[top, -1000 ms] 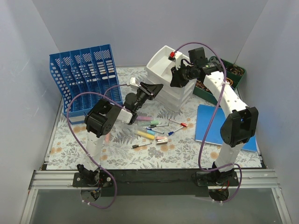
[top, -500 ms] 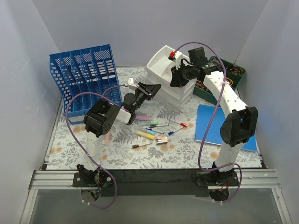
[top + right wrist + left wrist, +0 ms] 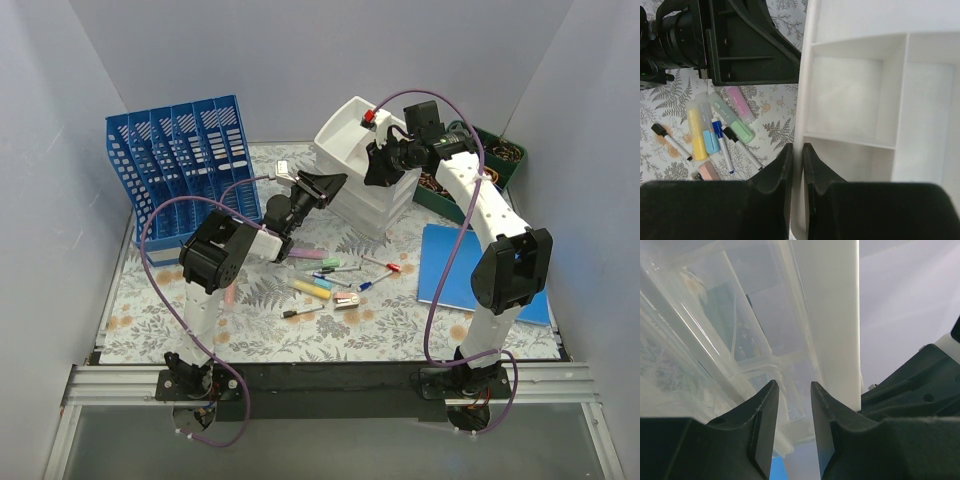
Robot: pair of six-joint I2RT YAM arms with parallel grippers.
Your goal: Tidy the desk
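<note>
The desk has a pale fern print and a black front rail. A white compartment tray sits tilted on top of a translucent white drawer unit at the back middle. My right gripper is shut on the tray's side wall, one finger on each side of it. My left gripper is slightly open and empty, right at the drawer unit's left side. Several pens and highlighters lie loose on the desk's middle.
A blue file rack stands at the back left. A green basket is at the back right and a blue notebook lies at the right. A small red cable plug sits on my right gripper's camera.
My left gripper has moved a little up and back along the drawer unit's left side. My right gripper and the tray have hardly moved.
</note>
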